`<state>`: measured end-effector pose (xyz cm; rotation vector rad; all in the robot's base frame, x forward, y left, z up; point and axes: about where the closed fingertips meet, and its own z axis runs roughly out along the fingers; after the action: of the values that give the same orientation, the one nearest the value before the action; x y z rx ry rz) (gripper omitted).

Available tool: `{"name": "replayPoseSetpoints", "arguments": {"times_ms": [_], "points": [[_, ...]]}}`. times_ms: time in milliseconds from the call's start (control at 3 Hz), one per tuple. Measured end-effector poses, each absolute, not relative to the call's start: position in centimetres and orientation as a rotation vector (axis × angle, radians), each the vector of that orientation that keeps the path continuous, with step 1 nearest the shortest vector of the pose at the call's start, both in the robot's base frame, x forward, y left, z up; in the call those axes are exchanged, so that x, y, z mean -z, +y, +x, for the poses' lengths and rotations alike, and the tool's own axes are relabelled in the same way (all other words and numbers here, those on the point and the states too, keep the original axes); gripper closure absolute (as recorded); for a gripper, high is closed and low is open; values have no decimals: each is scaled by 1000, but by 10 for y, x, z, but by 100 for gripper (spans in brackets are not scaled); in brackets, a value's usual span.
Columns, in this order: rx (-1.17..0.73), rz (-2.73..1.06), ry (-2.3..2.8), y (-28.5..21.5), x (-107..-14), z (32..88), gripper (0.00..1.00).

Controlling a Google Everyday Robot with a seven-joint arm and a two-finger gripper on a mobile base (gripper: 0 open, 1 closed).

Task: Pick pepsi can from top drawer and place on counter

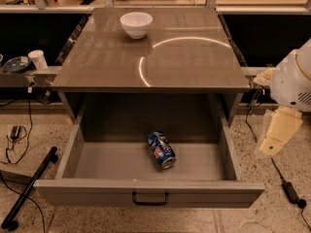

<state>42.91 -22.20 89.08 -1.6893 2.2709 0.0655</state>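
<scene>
Warm dim light throws ring glare on the counter [194,67] (hand [276,135] at right).

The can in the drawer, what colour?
Blue can, red-white marks, camera view; gripper hangs right of drawer.

we see the pepsi can [161,150] blue with red-and-white marks and a silver end, in the plain grey top drawer [146,116], whose handle [150,198] is dark. the counter [189,64] is glossy grey-brown with faint tile lines and a bright curved reflection. the bowl [136,24] is white. our gripper [278,134], cream-coloured, hangs right of the drawer over beige speckled floor [272,215].
</scene>
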Motion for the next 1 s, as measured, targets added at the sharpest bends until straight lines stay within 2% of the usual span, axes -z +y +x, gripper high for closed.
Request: {"name": "replayPoseSetpoints", "arguments": {"times_ms": [333, 1000], "points": [[-159, -1689, 2296, -221, -848, 424, 0], [-197, -1734, 2228, -199, -850, 422, 0]]}}
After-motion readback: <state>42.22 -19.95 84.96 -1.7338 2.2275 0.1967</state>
